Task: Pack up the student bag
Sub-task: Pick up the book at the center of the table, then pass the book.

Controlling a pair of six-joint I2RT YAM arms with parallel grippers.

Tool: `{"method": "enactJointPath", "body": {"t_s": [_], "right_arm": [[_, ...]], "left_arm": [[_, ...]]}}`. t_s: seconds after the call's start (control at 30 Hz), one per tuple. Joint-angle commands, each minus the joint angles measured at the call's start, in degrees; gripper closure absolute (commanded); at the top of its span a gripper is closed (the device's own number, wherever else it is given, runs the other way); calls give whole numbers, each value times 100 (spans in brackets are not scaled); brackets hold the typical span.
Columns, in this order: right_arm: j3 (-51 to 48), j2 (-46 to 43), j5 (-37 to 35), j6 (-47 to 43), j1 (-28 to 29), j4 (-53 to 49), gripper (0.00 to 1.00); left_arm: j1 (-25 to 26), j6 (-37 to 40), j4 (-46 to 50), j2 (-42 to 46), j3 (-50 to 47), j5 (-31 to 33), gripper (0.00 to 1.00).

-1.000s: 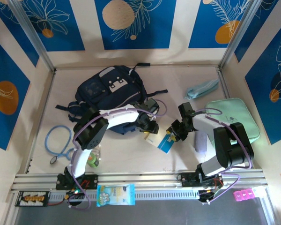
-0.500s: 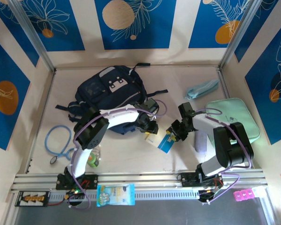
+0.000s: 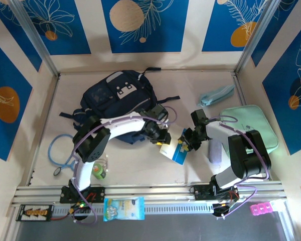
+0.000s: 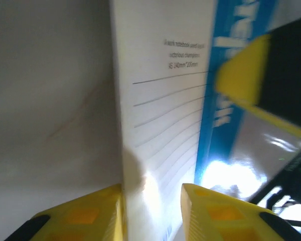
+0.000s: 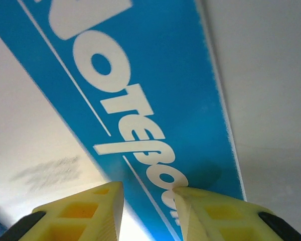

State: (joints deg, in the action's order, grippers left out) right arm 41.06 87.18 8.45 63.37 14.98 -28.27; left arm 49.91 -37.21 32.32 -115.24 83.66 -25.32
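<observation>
Blue leaf-print panels wall in a pale desk [image 3: 140, 170], and both arms meet over its middle. The left gripper [image 3: 163, 143] has edged in over the last second and its jaws have narrowed around the white, lined side of the notebook [image 3: 173, 152]. The notebook has turned a little more upright. In the left wrist view the page runs down between the yellow fingers [image 4: 85, 216]. I cannot tell whether they pinch it yet. The right gripper [image 3: 184, 144] holds the notebook's blue cover from the other side, jaws fairly narrow. This looks like a hand-over starting, so the notebook can go on to the bag.

The bag [image 3: 118, 98] lies beyond the left gripper and to its left, front up, its near edge under that arm's forearm. I cannot see whether its zip is open, which would decide how the notebook goes in.

A mint case [image 3: 253, 125] sits well to the right of the right gripper, partly under that arm, with a lilac block [image 3: 215, 151] just beside it. A pale blue pouch [image 3: 216, 94] lies beyond the right gripper. A blue cord [image 3: 60, 149] loops far to the left of the left gripper. Nothing lies between notebook and bag except the left arm itself.
</observation>
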Motion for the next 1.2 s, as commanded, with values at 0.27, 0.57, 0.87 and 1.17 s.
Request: {"method": "enactJointPath", "body": {"t_s": [0.27, 0.57, 0.87, 1.17], "right_arm": [[-230, 441, -362, 39, 75, 234, 64], [-63, -66, -552, -159, 71, 25, 59], [-88, -1596, 60, -584, -63, 839, 39], [-441, -2205, 1229, 548, 70, 3274, 21]], "left_arm": [[125, -384, -646, 79, -200, 51, 78], [81, 46, -31, 359, 111, 652, 100], [-329, 382, 280, 1346, 406, 1516, 100], [-1155, -444, -917, 2493, -205, 1718, 100]]}}
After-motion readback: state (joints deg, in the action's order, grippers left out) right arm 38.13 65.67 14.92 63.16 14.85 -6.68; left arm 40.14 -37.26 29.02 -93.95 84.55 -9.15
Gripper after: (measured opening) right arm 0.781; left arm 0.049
